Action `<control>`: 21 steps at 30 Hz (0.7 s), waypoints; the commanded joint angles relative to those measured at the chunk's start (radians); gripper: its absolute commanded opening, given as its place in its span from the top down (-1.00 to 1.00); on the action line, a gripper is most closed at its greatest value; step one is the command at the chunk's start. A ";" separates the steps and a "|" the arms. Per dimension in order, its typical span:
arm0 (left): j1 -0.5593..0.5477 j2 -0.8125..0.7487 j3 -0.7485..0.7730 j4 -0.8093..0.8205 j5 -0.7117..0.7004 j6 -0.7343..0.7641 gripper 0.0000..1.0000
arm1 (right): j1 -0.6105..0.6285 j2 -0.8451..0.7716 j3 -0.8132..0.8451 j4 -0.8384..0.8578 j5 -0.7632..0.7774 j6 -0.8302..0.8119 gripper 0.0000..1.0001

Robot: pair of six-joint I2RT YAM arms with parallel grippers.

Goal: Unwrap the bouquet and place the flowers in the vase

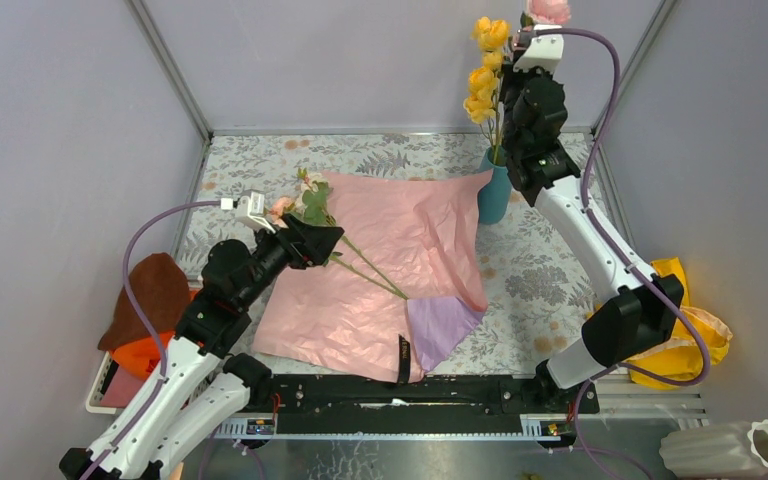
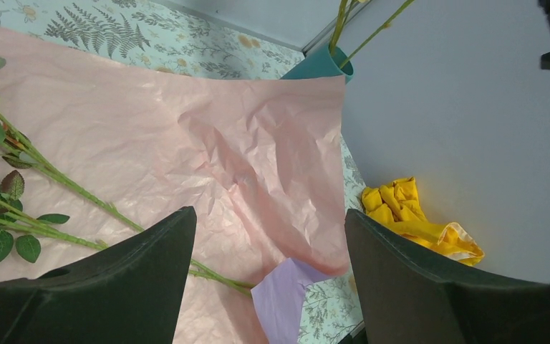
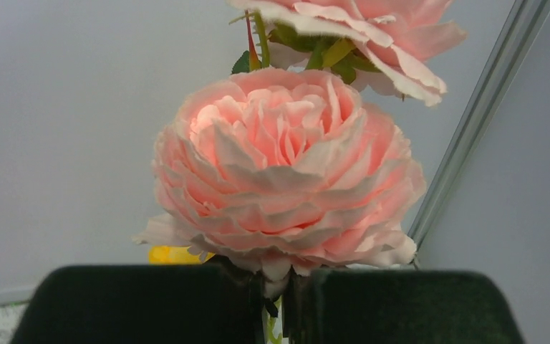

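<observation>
Right wrist: ruffled, many-petalled pink rose (image 3: 286, 172)

Bright even light, soft shadows, sharp

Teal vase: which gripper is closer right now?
Right. The right gripper is raised above the teal vase, shut on a pink rose stem. The left gripper is open over the pink paper by the loose flowers, well off to the vase's left.
</observation>
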 commanded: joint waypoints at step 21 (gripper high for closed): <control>-0.001 0.000 -0.071 0.051 -0.027 -0.003 -0.66 | -0.019 -0.203 -0.262 0.037 0.018 0.219 -0.99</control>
